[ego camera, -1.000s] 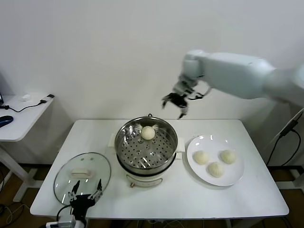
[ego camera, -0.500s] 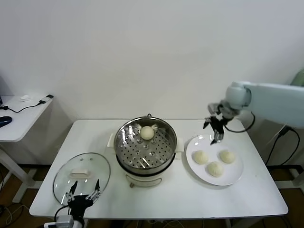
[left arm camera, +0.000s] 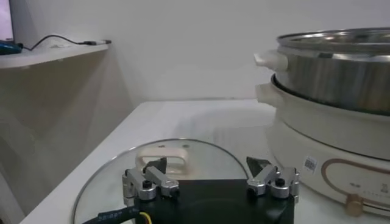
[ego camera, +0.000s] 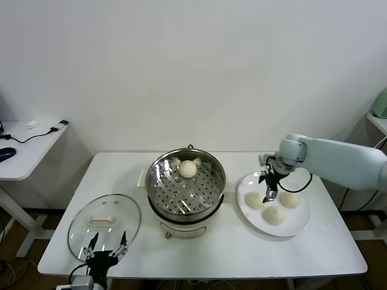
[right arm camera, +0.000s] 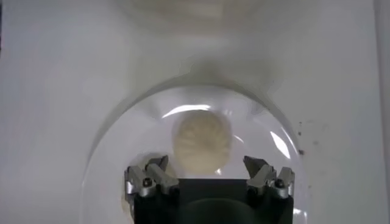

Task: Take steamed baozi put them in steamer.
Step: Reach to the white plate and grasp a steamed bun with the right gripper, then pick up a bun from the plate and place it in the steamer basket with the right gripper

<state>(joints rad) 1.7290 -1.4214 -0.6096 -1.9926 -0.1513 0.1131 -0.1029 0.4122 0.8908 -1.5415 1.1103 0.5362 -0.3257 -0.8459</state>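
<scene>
One cream-white baozi [ego camera: 188,168] lies at the back of the steel steamer basket [ego camera: 162,194], which sits on its cream pot base. Three more baozi lie on the white plate [ego camera: 296,226]: one at the left [ego camera: 254,200], one at the right [ego camera: 290,199], one in front [ego camera: 273,215]. My right gripper [ego camera: 268,192] is open and hangs just above the left baozi; in the right wrist view that baozi [right arm camera: 202,142] lies between the spread fingers of the right gripper [right arm camera: 207,173]. My left gripper [ego camera: 107,251] is open and empty at the table's front left edge.
The round glass lid [ego camera: 84,225] with a cream handle lies flat at the front left, just beyond my left gripper [left arm camera: 209,179]; it also shows in the left wrist view [left arm camera: 177,152]. A side table [ego camera: 27,148] with cables stands to the far left.
My right arm swung from above the steamer's back rim over to the plate and came down over the left baozi, still open. The left arm stayed put.
</scene>
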